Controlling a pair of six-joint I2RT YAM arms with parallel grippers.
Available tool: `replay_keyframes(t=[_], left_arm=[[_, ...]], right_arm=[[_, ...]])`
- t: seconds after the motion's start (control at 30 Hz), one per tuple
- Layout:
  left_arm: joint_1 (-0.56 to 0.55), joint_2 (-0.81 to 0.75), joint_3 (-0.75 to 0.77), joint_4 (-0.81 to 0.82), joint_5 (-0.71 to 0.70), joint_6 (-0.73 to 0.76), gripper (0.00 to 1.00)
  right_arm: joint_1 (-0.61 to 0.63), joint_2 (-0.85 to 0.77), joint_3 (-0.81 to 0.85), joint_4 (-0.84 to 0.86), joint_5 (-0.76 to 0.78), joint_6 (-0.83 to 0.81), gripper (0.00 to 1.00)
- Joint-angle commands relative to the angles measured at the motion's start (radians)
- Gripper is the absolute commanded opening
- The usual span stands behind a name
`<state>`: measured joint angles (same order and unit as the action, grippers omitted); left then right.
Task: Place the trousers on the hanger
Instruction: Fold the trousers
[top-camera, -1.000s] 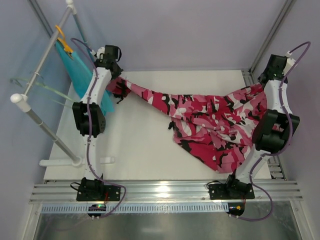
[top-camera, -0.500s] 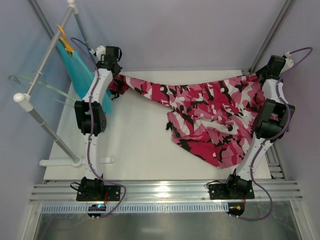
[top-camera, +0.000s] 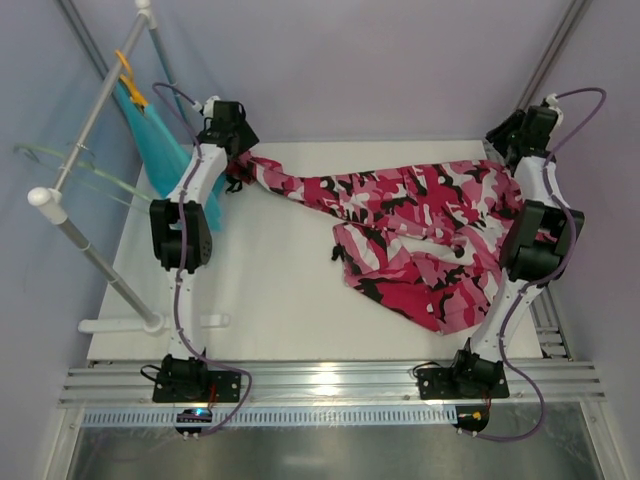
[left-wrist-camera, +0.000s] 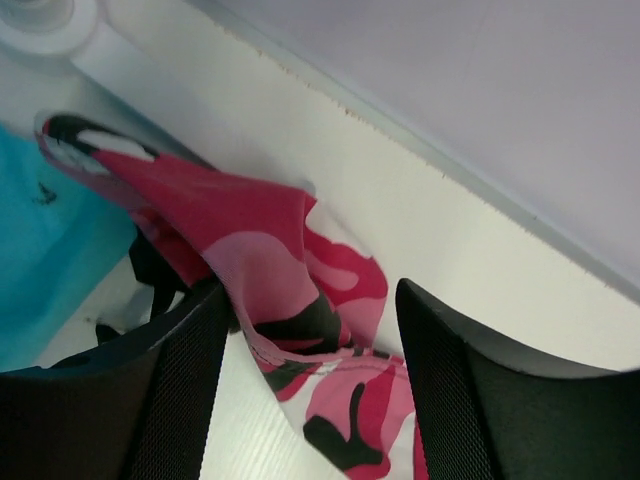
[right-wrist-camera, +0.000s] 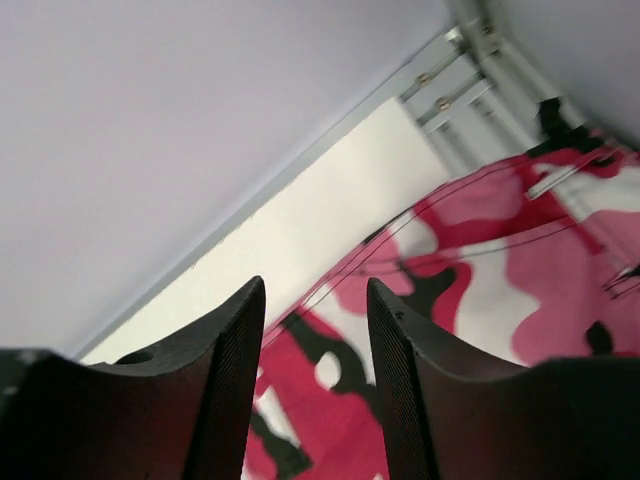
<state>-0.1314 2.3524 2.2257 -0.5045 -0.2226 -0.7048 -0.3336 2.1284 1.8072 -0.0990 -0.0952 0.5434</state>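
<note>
Honestly, we're barely started: the trousers (top-camera: 420, 220) lie stretched between my two tools, mostly resting on the bench (top-camera: 260, 290), and nothing is over the hanger (top-camera: 105, 180) yet. My left tool (top-camera: 238, 160) is opening around a bunched fold at one end, lifted slightly. My right tool (top-camera: 505, 135) sits at the other end, open and empty. The hanger hangs on the rack (top-camera: 91, 110), beyond the left tool's outer side. I'd judge the carrying over and draping are all left to do.
</note>
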Motion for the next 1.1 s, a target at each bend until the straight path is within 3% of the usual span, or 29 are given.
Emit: replay_keyframes(t=[0.0,0.23,0.53,0.67,0.87,1.07], left_arm=[[-0.013,-0.114,-0.096,0.015,0.032,0.080,0.69],[-0.105,-0.341,-0.377,0.020,0.018,0.157,0.70],[-0.163,-0.548,-0.701,0.049,0.065,0.136,0.69],[-0.192,-0.593,-0.776,0.017,0.083,0.133,0.69],[-0.240,-0.679,-0.868,0.012,0.150,0.117,0.68],[-0.243,-0.763,-0.919,-0.051,0.123,0.084,0.69]], right_arm=[[0.080,-0.165,-0.029,-0.033,-0.072,-0.063,0.49],[0.244,-0.367,-0.207,-0.235,-0.106,-0.148,0.49],[0.560,-0.628,-0.630,-0.232,-0.074,-0.244,0.49],[0.732,-0.648,-0.750,-0.235,-0.028,-0.261,0.50],[0.815,-0.587,-0.825,-0.162,0.018,-0.231,0.50],[0.923,-0.431,-0.725,-0.091,0.143,-0.234,0.50]])
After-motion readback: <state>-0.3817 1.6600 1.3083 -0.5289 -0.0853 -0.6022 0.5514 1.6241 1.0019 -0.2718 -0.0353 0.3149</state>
